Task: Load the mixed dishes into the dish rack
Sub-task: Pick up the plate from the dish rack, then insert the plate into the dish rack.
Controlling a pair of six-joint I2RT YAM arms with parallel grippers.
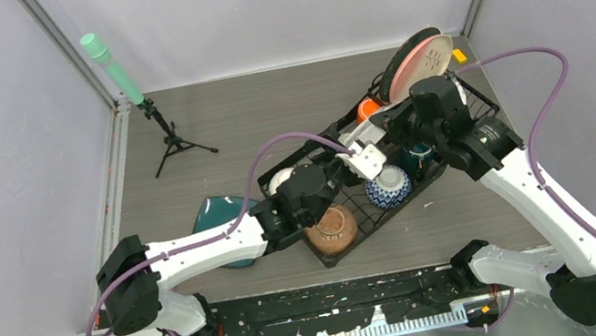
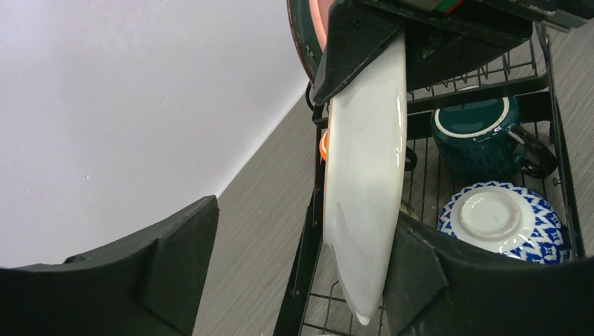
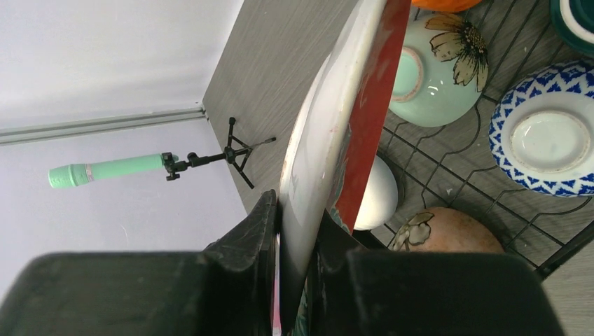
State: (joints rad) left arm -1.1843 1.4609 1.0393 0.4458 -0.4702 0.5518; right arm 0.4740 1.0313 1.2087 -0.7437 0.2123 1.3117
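Grey wood-look table point(image 1: 265, 109), pale walls round it, black wire rack point(image 2: 299, 280) in the middle w/ bowls & mugs in it. The right gripper point(image 3: 298, 238) is pinched tight on a white plate point(image 2: 364, 189), red on the back. The plate hangs on edge over the part of the rack where the bowls sit, near the blue bowl point(image 2: 501, 220) & teal mug point(image 2: 476, 136). Its long axis runs near vertical, thin edge toward the left wrist cam.

The left gripper point(image 2: 305, 231) is spread wide & holds nothing. The plate's lower rim sits btwn its fingers, close by the rack-side one; touching or not, can't tell. So both arms are at the plate, but only the right one has it.

The next move prob. turns on this: the slots, where the pink plate point(image 1: 428, 62) stands, lie further out on the right arm's side. Either the plate stays upright & travels that way, or the left gripper closes for a hand-over.
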